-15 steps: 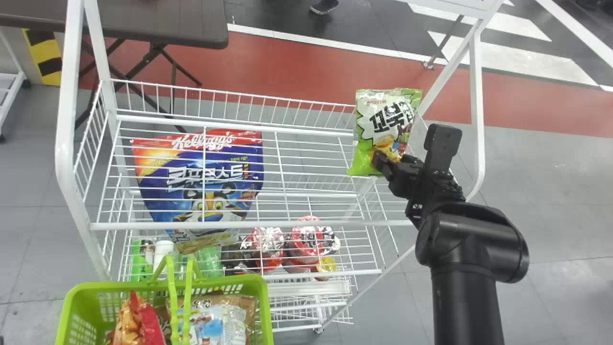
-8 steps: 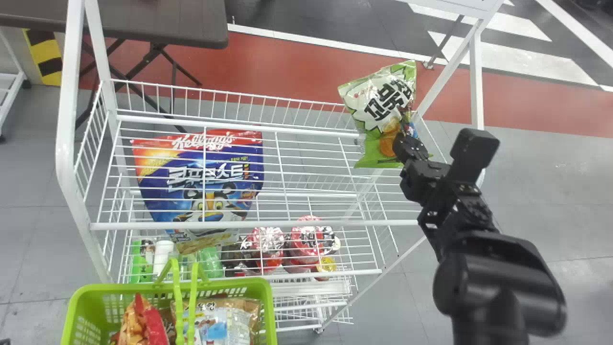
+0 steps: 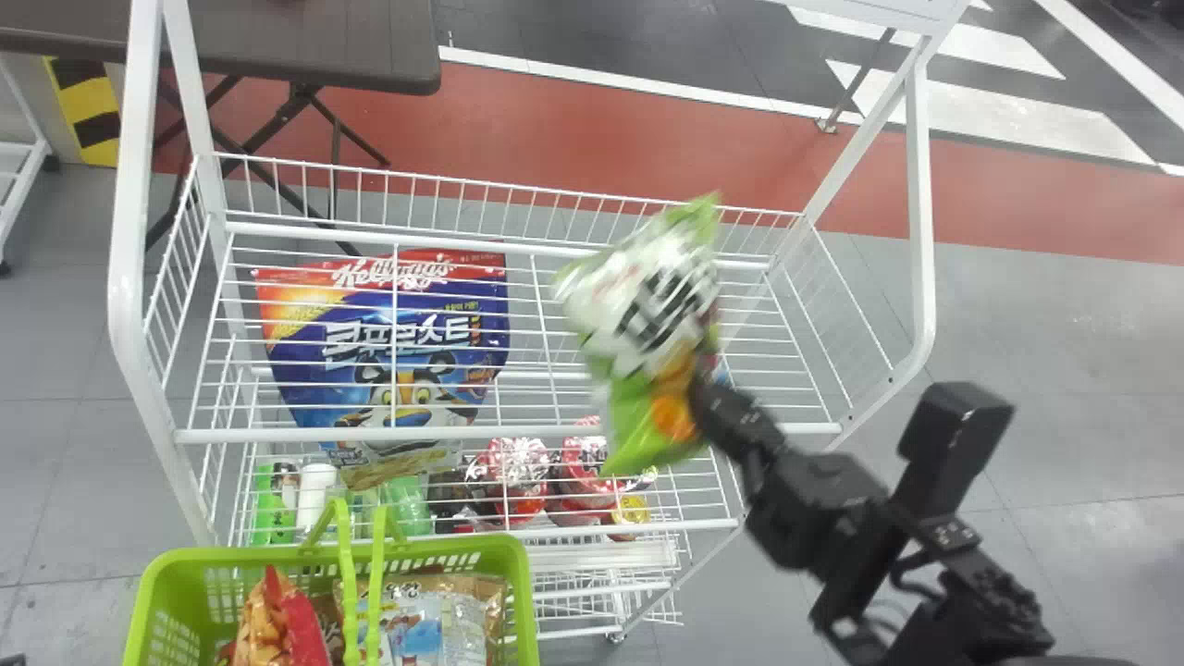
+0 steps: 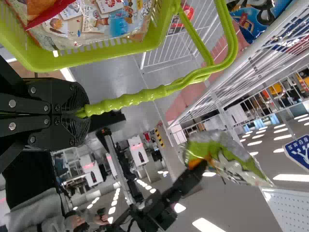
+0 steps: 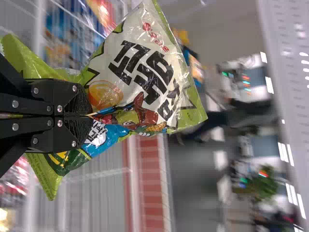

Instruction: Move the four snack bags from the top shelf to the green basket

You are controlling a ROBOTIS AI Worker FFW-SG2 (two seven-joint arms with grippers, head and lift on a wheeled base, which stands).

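Above the right half of the white wire rack (image 3: 518, 432), a white-and-green snack bag (image 3: 647, 314) hangs tilted, clasped by the right gripper (image 3: 710, 396). Front of rack, left part: green basket (image 3: 462, 546) holding a red-and-orange bag (image 3: 294, 624) and a brown-and-blue bag (image 3: 449, 615). Left gripper (image 4: 83, 114) is clenched on the basket's handle (image 4: 128, 101) — beside the rack. Through the rack's upper wires, toward its left, I note a blue-and-red bag (image 3: 398, 342) with a cartoon tiger — red-and-white packages (image 3: 518, 476) just right.

A dark table (image 3: 370, 46) stands near a yellow-and-black striped patch (image 3: 88, 97).
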